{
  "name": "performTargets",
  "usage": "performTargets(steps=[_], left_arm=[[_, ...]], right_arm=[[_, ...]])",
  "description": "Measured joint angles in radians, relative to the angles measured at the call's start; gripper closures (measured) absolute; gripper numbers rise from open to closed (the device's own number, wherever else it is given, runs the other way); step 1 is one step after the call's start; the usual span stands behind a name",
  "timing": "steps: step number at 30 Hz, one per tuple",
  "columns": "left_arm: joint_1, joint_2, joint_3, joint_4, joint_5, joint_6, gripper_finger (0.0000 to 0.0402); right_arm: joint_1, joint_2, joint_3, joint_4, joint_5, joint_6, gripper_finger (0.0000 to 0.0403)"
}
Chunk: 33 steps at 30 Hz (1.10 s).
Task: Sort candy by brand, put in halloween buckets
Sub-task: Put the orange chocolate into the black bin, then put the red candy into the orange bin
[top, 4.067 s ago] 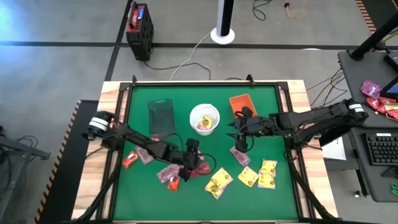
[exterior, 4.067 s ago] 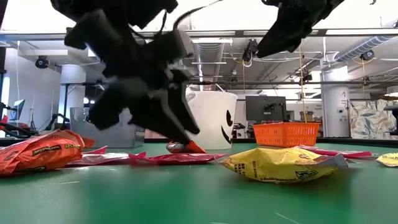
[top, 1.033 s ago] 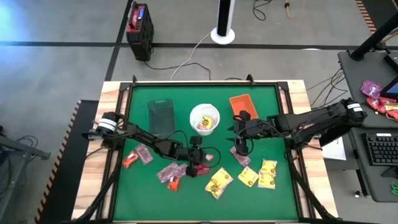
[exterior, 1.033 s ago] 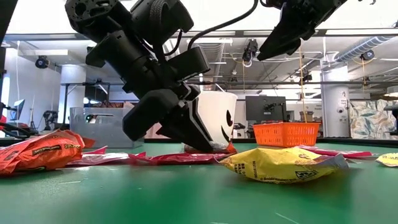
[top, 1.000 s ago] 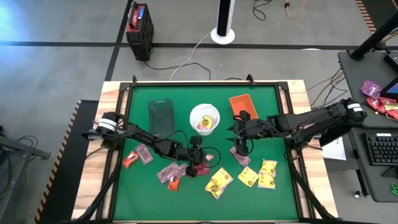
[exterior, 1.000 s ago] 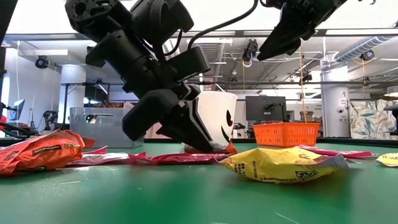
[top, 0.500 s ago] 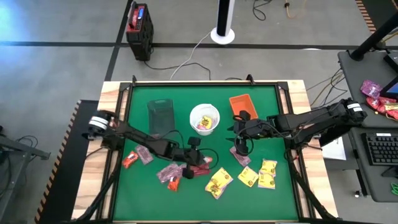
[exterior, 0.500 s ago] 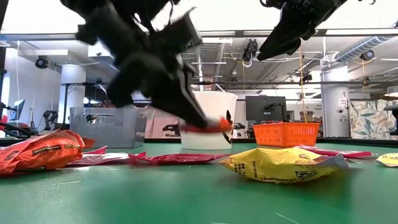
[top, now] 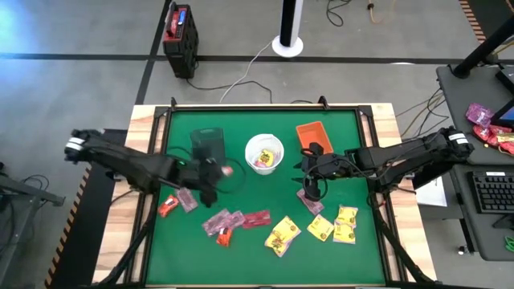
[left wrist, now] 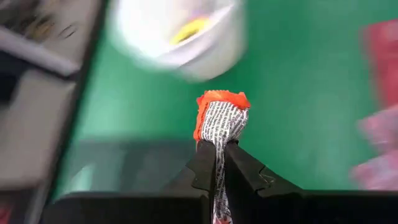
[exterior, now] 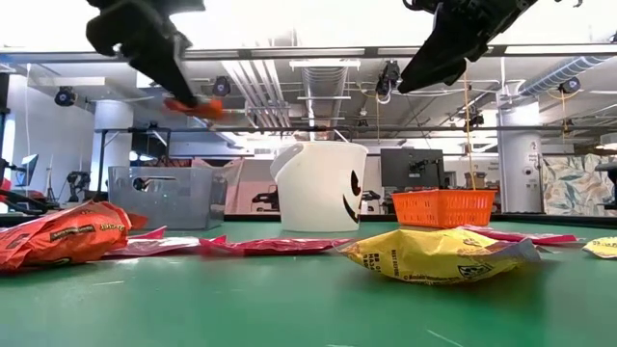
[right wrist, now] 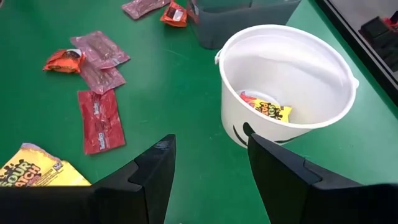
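Note:
My left gripper is shut on a red-orange candy packet, high above the table by the near edge of the dark tub. The white bucket holds a yellow packet. Right of it stands the orange tray. My right gripper hangs open and holds nothing, above a pink packet near the white bucket. Yellow packets, pink ones and a red one lie flat on the green mat. My left gripper pinches the red-orange packet between its two fingers, with the packet seen edge-on. Its crimped end sticks out past the fingertips. The fingers slant downward, and the packet is lifted clear of the table.
An orange packet and a pink one lie near the mat's left side. More yellow packets lie at the right front. A raised frame borders the mat. Bare mat shows along the near edge.
My left gripper has risen from the mat's middle and swung toward the far left, toward the dark tub. It has carried the red-orange packet up from the mat, lifted clear. The red packet beside it stayed on the mat.

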Motion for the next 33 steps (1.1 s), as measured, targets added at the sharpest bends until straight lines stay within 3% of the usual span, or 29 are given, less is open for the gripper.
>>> performTargets(steps=[4,11,16,24,30,33], left_arm=[[0.080,-0.100,-0.025,-0.094,-0.035,-0.058,0.0398],[0.256,-0.174,-0.179,-0.040,-0.046,-0.035,0.0395],[0.318,-0.169,-0.213,0.042,0.046,0.051,0.0355],[0.330,-0.178,-0.184,0.033,0.052,0.133,0.0296],[0.279,-0.218,-0.155,0.083,0.301,0.086,0.0286],[0.195,-0.246,-0.184,0.197,0.321,0.068,0.0287]], right_arm=[[0.000,0.000,0.000,0.007,0.001,0.001,0.0209],[0.000,0.000,0.000,0.008,0.001,0.005,0.0209],[0.000,0.000,-0.001,0.017,0.003,0.016,0.0209],[-0.003,0.000,-0.001,0.024,0.064,0.114,0.0209],[0.026,0.000,-0.001,0.029,0.046,0.198,0.0209],[0.060,0.000,-0.001,0.035,0.046,0.209,0.0209]])
